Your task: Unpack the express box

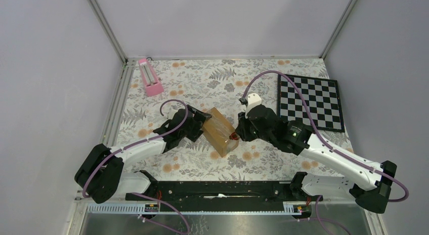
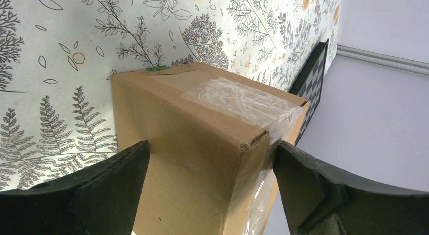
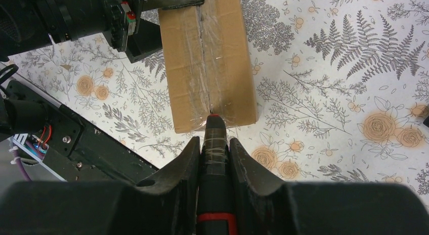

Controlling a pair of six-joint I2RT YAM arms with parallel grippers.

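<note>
The express box (image 1: 220, 131) is a brown carton that lies on the floral cloth with clear tape along its top seam; no label shows. My left gripper (image 1: 195, 121) is shut on its far-left end. In the left wrist view the box (image 2: 192, 144) sits between the two black fingers (image 2: 114, 184), which press on both of its sides. My right gripper (image 1: 238, 133) is shut on a black cutter tool (image 3: 215, 159) with a red tip. The tip touches the taped seam at the near edge of the box (image 3: 182, 68).
A pink metronome-like object (image 1: 150, 77) stands at the back left. A black-and-white chessboard (image 1: 309, 102) lies at the right, and its edge shows in the left wrist view (image 2: 311, 83). The black base rail (image 1: 217, 187) runs along the near edge.
</note>
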